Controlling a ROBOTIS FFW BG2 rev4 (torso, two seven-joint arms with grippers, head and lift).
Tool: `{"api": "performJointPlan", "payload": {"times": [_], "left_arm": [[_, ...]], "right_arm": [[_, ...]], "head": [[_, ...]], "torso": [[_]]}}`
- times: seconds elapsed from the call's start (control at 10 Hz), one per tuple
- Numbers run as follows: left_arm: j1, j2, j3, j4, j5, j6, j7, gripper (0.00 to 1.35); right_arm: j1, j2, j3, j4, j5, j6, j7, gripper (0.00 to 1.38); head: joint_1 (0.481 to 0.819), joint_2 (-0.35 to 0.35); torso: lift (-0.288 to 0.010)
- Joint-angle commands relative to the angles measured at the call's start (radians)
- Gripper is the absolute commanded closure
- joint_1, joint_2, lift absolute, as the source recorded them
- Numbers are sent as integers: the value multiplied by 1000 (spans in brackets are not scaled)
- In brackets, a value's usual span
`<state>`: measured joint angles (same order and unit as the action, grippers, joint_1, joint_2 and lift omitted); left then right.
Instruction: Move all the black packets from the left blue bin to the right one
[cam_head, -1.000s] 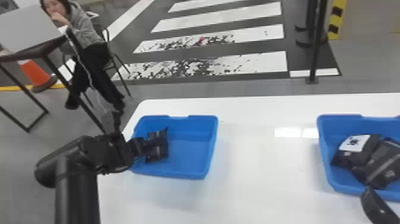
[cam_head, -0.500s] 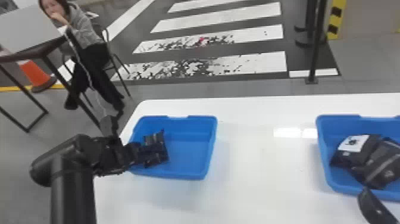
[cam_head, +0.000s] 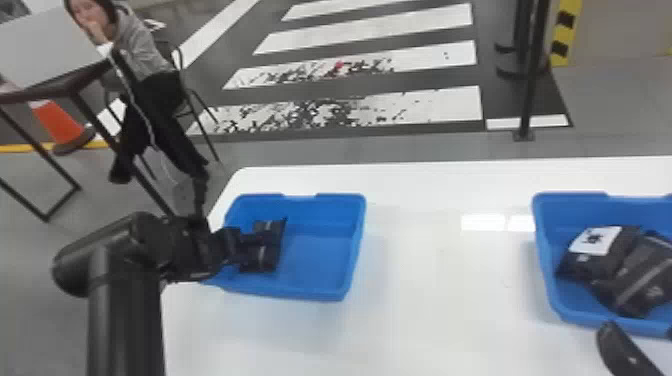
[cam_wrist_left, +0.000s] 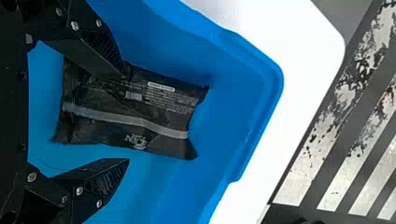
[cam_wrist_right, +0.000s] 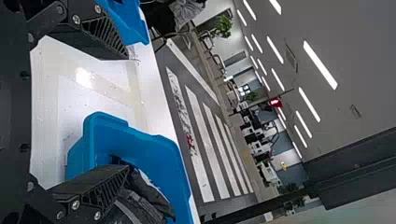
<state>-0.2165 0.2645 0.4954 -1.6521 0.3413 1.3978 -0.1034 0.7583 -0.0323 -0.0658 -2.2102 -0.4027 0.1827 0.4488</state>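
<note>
In the left blue bin (cam_head: 320, 296): 1 black packet (cam_head: 260, 256).

Black packet (cam_wrist_left: 159, 123), grey-striped, lies flat in left blue bin (cam_head: 354, 240); black packets (cam_head: 645, 280) lie bunched in right blue bin (cam_head: 546, 260).

Indoor office or lab hall (can't tell which). Painted white crosswalk stripes (cam_head: 440, 106) on dark grey floor (cam_head: 502, 100), long white ceiling lights (cam_wrist_right: 320, 65), orange plastic cone (cam_head: 60, 122).
</note>
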Motion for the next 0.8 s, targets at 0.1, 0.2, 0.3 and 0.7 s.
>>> {"api": "performJointPlan", "payload": {"times": [0.1,0.2,0.3,0.7], "left_arm": [[-12,-10,-5,-94,-14,80,39,332],[-12,-8,-1,-102,-14,82,42,332],[-12,-7,-1,-109,-16,89,47,332],[-4,-5,7,-109,-54,124,79,332]], "right_arm": [[-5,0,0,5,-4,21,5,205],[-5,0,0,5,-4,23,7,205],[-5,0,0,10,-8,26,8,205],[-17,0,2,27,-14,41,19,205]], "head": [[695,350],[695,350],[695,350],[695,350]], "torso": [[-154],[-154],[-154],[-154]]}}
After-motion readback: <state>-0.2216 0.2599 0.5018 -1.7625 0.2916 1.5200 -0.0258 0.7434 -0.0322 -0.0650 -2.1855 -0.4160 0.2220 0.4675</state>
